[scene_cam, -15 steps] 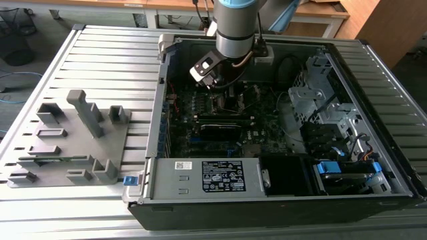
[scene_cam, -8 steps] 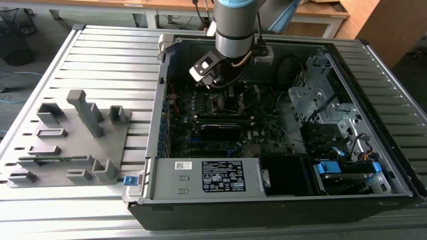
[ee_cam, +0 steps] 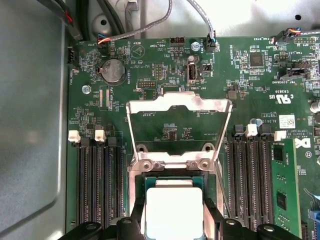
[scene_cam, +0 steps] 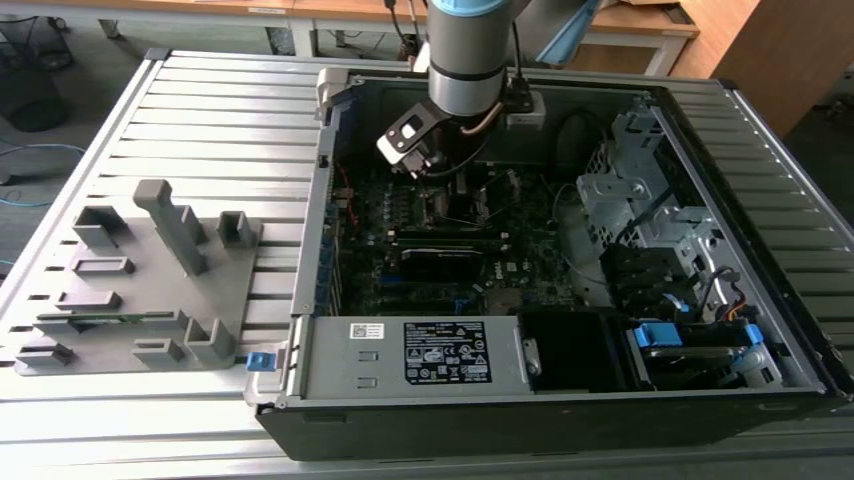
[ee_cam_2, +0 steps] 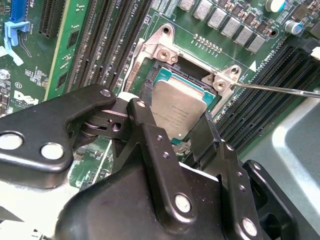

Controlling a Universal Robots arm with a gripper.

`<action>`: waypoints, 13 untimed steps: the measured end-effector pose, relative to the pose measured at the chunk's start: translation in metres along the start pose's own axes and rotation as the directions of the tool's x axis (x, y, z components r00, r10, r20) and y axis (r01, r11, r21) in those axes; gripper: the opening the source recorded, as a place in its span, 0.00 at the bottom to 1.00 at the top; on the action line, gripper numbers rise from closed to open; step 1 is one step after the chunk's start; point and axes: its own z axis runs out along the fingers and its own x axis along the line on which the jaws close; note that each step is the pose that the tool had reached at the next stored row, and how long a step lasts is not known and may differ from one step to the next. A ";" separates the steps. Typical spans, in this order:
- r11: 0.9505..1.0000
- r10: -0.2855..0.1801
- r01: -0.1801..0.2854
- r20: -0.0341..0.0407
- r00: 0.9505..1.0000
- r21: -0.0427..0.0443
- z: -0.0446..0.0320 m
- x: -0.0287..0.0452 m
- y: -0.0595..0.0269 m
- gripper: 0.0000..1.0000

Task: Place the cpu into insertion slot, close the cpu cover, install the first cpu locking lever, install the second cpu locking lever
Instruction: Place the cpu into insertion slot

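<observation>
Clamps the gripper (ee_cam_2: 172,116) onto the cpu (ee_cam_2: 177,105), with black fingers (ee_cam_2: 150,135) pressed to two opposite edges in both wrist views. Holds the cpu flat, pale metal face up, low inside the insertion slot (ee_cam: 170,162). Shows, in the first wrist view, the cpu cover (ee_cam: 200,103) swung open on its hinge at the slot's rim, window over bare motherboard (ee_cam: 150,55). Places black memory slots (ee_cam: 97,185) on both sides of the socket, with one green memory module (ee_cam: 285,190) seated. Runs a thin locking lever (ee_cam_2: 280,90) outward from the socket corner in the second wrist view. Sets the arm, in the exterior view, down inside the open computer case (scene_cam: 320,250).
</observation>
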 end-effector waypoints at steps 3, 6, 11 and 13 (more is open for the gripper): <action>1.000 0.000 0.000 0.000 1.000 0.000 0.0000 -0.0004 -0.0002 0.54; 1.000 0.000 0.000 0.000 1.000 0.000 0.0006 -0.0005 -0.0003 0.54; 1.000 0.000 0.000 0.000 1.000 0.000 0.0017 -0.0006 -0.0004 0.54; 1.000 0.000 0.000 0.000 1.000 0.000 0.0022 -0.0006 -0.0005 0.54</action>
